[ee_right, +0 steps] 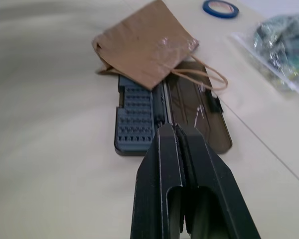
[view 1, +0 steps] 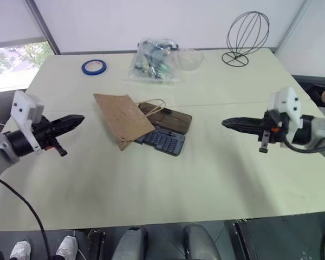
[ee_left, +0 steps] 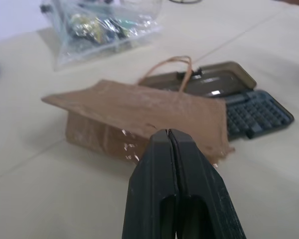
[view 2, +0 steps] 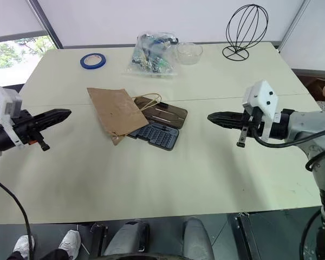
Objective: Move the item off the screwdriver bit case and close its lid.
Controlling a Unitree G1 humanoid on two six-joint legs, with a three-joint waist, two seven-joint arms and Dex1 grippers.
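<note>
The paper bag (view 1: pixel 122 118) looked light and floppy – best pinched at its free edge, ahead of the left gripper (view 1: pixel 76 120); both this and the right gripper (view 1: pixel 227 124) were pressed together, empty.

- The brown paper bag (view 1: pixel 122 119) lies tilted over the left part of the open screwdriver bit case (view 1: pixel 163 140) at the middle of the table (view 1: pixel 168 189), its loop handles across the lid (view 1: pixel 170 116), which lies flat toward the far edge.
- Bare tabletop runs wide on both sides of the case and along the whole near edge, so either side gives a clear way in.
- The left gripper (view 1: pixel 76 120) and right gripper (view 1: pixel 230 124) hang pinched together, well apart from the bag, over the bare flanks.
- Toward the far edge stand a clear plastic bag of parts (view 1: pixel 151 62), a glass bowl (view 1: pixel 189 58), a blue tape roll (view 1: pixel 93 67) and a wire stand (view 1: pixel 244 38) near the far right corner.
</note>
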